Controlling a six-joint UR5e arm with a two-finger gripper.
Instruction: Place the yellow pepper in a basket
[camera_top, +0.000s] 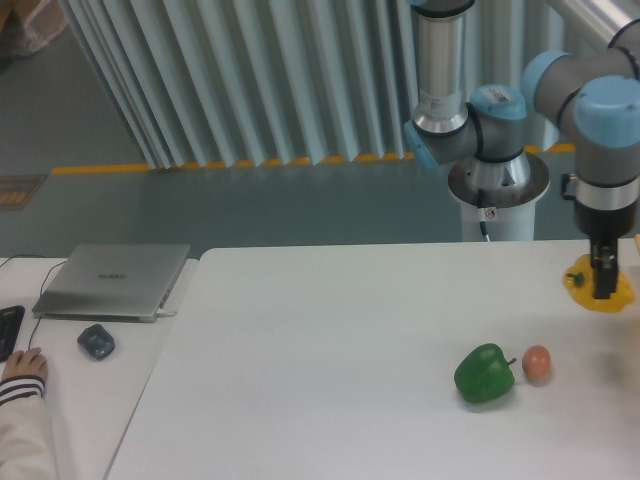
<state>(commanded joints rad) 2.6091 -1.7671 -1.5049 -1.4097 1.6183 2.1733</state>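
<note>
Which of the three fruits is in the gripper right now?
The yellow pepper, held in the gripper at the table's far right. The green pepper and the small orange fruit sit free on the table.

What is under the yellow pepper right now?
Only white table shows below the yellow pepper, held by the gripper. No basket is visible; anything further right is cut off by the frame edge.

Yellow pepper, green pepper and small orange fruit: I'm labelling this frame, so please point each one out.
yellow pepper (584, 290): fixed camera view, left side of its body beside the jaws.
green pepper (485, 374): fixed camera view, middle of its body.
small orange fruit (537, 362): fixed camera view, its centre.
</note>
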